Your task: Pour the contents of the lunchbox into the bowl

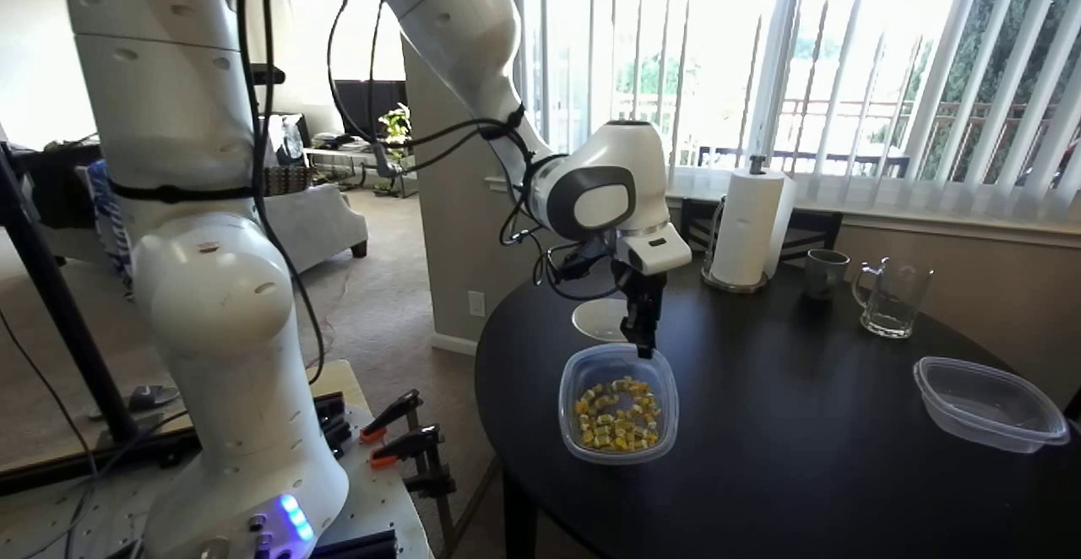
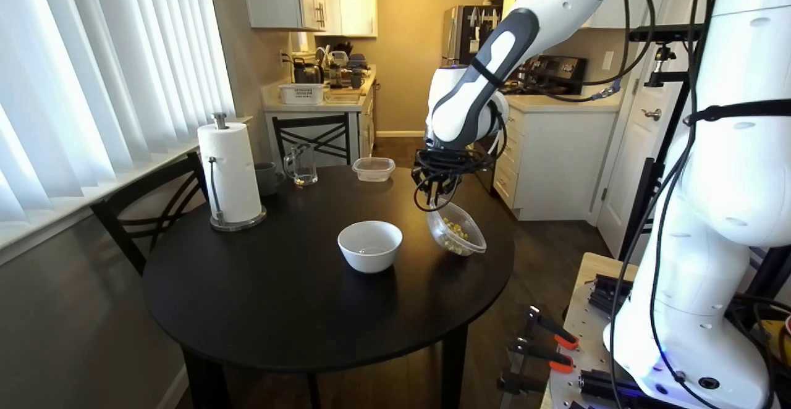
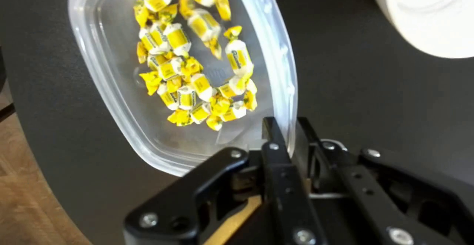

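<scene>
The lunchbox (image 1: 601, 365) is a clear rounded-square container holding yellow-and-white wrapped candies (image 1: 621, 424). It hangs tilted in an exterior view (image 2: 437, 228), apparently above the table near its edge. The wrist view shows its wall (image 3: 124, 102) and the candies (image 3: 177, 39) in it. My gripper (image 3: 286, 123) is shut on the lunchbox's rim, one finger inside and one outside; it shows in both exterior views (image 1: 645, 348) (image 2: 434, 201). The white bowl (image 2: 371, 262) stands upright on the table beside the lunchbox, partly cut off in the wrist view (image 3: 433, 34) and partly hidden behind the gripper elsewhere (image 1: 596, 320).
A second clear container (image 1: 984, 411) stands on the dark round table (image 1: 785, 474). A glass mug (image 2: 303, 165), a grey mug (image 2: 266, 178) and a paper towel roll (image 2: 230, 174) stand along the window side. Chairs stand around the table.
</scene>
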`<state>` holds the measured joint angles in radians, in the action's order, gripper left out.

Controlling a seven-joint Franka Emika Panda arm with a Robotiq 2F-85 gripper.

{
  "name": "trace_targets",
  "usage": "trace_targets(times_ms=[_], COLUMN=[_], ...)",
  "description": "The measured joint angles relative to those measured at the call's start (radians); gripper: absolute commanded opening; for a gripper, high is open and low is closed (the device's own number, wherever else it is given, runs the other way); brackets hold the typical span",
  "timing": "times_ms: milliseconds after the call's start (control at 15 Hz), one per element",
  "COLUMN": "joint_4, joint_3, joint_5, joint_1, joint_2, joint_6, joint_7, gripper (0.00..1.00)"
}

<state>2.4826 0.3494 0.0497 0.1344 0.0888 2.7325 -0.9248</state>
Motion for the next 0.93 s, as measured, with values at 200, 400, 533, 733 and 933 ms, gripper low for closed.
trace_targets(times_ms=[200, 400, 533, 733, 933], joint_4=[0.038, 0.048, 0.048, 0.043, 0.037], joint_3=[-0.077, -0.172, -0.219, -0.268, -0.293], joint_5=[0.019, -0.049, -0.117, -0.223, -0.351], joint_1=[-0.041, -0.074, -0.078, -0.077, -0.068], joint_2=[-0.152, -0.274, -0.328, -0.369, -0.373], joint_6=[-0.104, -0.213, -0.257, -0.257, -0.212], joint_7=[-0.009, 0.006, 0.035, 0.097, 0.185], gripper=[0.04, 0.04, 0.04, 0.04, 0.04])
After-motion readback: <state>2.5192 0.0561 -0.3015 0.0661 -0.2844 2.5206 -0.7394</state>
